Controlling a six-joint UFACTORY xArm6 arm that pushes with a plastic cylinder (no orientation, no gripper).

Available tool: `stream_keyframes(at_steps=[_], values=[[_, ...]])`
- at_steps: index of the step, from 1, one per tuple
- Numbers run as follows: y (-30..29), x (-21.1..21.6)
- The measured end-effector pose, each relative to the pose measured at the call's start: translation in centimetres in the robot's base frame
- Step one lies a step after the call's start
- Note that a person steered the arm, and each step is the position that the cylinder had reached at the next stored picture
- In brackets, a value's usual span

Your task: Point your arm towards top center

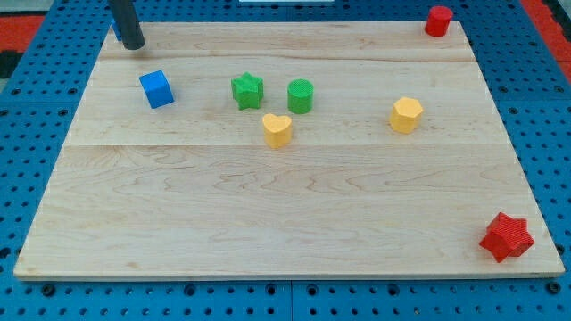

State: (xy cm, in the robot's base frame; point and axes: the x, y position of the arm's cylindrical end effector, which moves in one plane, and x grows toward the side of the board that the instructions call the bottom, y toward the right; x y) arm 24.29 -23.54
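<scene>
**Rod at the far-left corner, eight blocks on the board**

Camera view: My tip (pixel 133 45) rests on the wooden board (pixel 268 214) near its far-left corner, the dark rod rising out of the view's top. It has no jaws and holds nothing; it touches no block. A sliver of a blue block shows just behind the rod on its left, too hidden to tell its shape. The top center of the board, the place the task names, lies well to the right of my tip, along the far edge.

The next closest block is the blue cube (pixel 156 89), nearer to the viewer than my tip and slightly right of it, clearly apart from the rod. Further right sit the green star (pixel 247 90) and the green cylinder (pixel 301 95), side by side with a small gap between them. Just in front of that gap, a little nearer, lies the yellow heart (pixel 277 129), close to both green blocks but not touching. The yellow hexagon (pixel 406 114) stands alone on the right half. The red block (pixel 438 20), its shape unclear, sits at the far-right corner on the board's edge. The red star (pixel 507 237) sits at the near-right corner.
</scene>
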Motion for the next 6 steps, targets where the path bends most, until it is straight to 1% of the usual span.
stream_keyframes(at_steps=[1,2,4,6], values=[[0.4,0.0],[5.2,0.0],[19.5,0.4],[19.8,0.4]])
